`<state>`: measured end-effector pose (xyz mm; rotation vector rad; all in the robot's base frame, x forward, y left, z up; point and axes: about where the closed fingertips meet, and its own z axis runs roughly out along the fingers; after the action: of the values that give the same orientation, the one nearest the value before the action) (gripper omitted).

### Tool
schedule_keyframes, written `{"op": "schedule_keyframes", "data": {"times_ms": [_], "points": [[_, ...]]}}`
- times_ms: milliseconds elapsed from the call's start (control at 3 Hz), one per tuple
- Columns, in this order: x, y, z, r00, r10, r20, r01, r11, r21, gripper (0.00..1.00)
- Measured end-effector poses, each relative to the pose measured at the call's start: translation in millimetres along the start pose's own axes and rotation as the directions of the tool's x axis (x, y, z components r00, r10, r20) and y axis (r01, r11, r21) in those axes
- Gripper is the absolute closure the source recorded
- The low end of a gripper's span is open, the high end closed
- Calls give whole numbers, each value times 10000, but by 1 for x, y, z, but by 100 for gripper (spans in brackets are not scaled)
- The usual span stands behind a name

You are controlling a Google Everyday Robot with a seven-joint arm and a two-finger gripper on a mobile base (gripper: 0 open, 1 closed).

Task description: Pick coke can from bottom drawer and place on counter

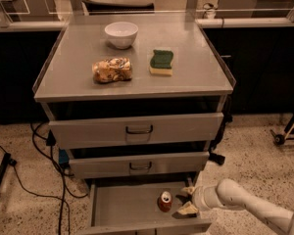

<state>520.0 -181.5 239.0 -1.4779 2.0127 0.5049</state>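
The coke can point(164, 201) stands upright on the grey floor of the open bottom drawer point(122, 207), right of the drawer's middle. My gripper point(186, 199) reaches in from the right on a white arm, at the drawer's right side. Its fingers point(188, 210) are spread, one behind and one in front, just right of the can and not touching it. The counter point(73, 67) is the flat grey top of the cabinet above.
On the counter sit a white bowl point(121, 34), a crumpled snack bag point(112, 70) and a green and yellow sponge point(162, 62). The two upper drawers with dark handles point(138, 129) are shut. Black cables point(39, 146) lie on the floor at left.
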Motion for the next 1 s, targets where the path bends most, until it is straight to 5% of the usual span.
{"op": "schedule_keyframes", "data": {"times_ms": [667, 1000], "points": [[-9, -8, 26, 9996, -87, 267, 91, 9998, -148, 19], [-10, -11, 37, 9996, -59, 294, 66, 9997, -216, 29]]}}
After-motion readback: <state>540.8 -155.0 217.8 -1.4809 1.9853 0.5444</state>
